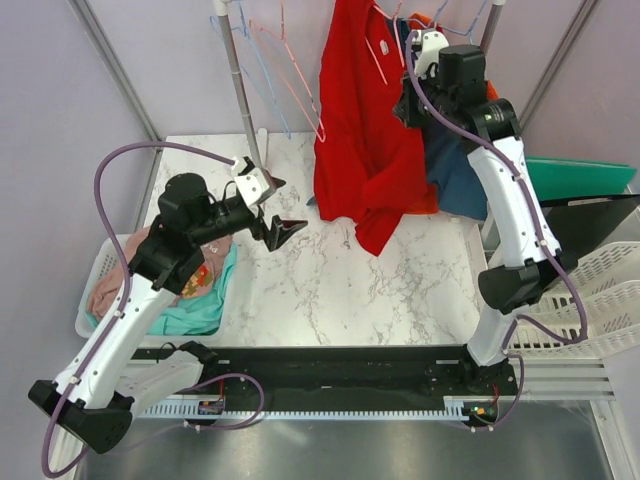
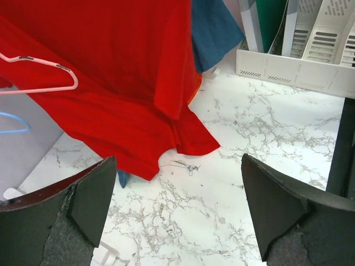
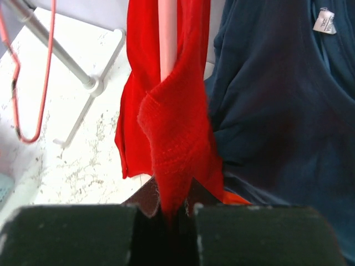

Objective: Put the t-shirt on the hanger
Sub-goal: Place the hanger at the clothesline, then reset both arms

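Observation:
The bright red t-shirt point(image 1: 365, 140) hangs from the top of the rack, and its lower hem rests on the marble table point(image 1: 330, 290). A pink wire of the hanger point(image 1: 378, 52) shows against its upper part. It appears as a pink bar point(image 3: 167, 39) inside the red cloth point(image 3: 177, 138) in the right wrist view. My right gripper point(image 1: 412, 62) is raised high and shut on a fold of the red shirt point(image 3: 175, 208). My left gripper point(image 1: 280, 218) is open and empty, low over the table to the left of the shirt point(image 2: 111, 72), with both fingers point(image 2: 72, 210) wide apart.
A dark blue shirt point(image 1: 455, 175) and an orange-red one point(image 1: 430, 205) hang behind the red shirt. Spare pink point(image 1: 300, 95) and pale blue point(image 1: 262, 60) hangers hang beside the grey rack pole point(image 1: 245, 90). A basket of clothes point(image 1: 200, 290) stands at the left and white baskets point(image 1: 610, 290) at the right.

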